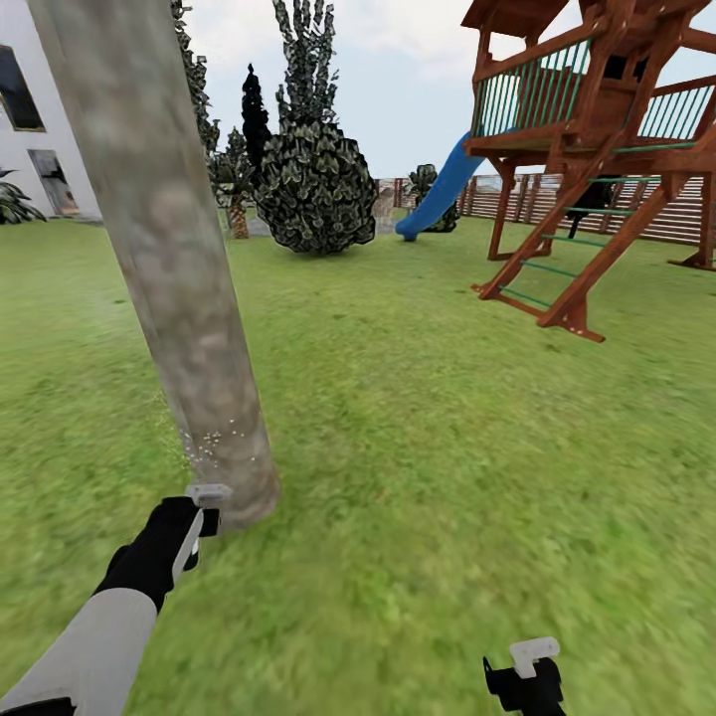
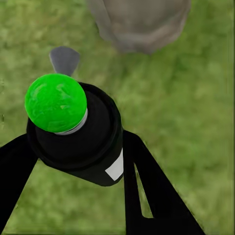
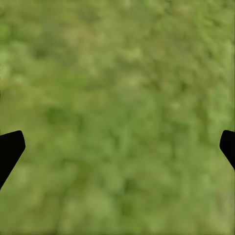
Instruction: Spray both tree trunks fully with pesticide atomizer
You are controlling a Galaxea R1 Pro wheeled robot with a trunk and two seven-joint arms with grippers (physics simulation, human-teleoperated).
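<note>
Head view: my left pincer (image 1: 195, 525) holds low by the tree trunk (image 1: 159, 239) base so spray specks land on the bark. Left wrist view: fingers (image 2: 142, 186) pinching the pesticide atomizer (image 2: 81, 134), nozzle prob. aimed at trunk. Right wrist view: right pincer (image 3: 117, 147) spread wide, idle over grass (image 3: 117, 73).

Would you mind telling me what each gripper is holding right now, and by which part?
The left gripper holds the pesticide atomizer by its dark cylindrical body, below the cap, near the tree trunk. The right gripper is open over grass, holding nothing.
</note>
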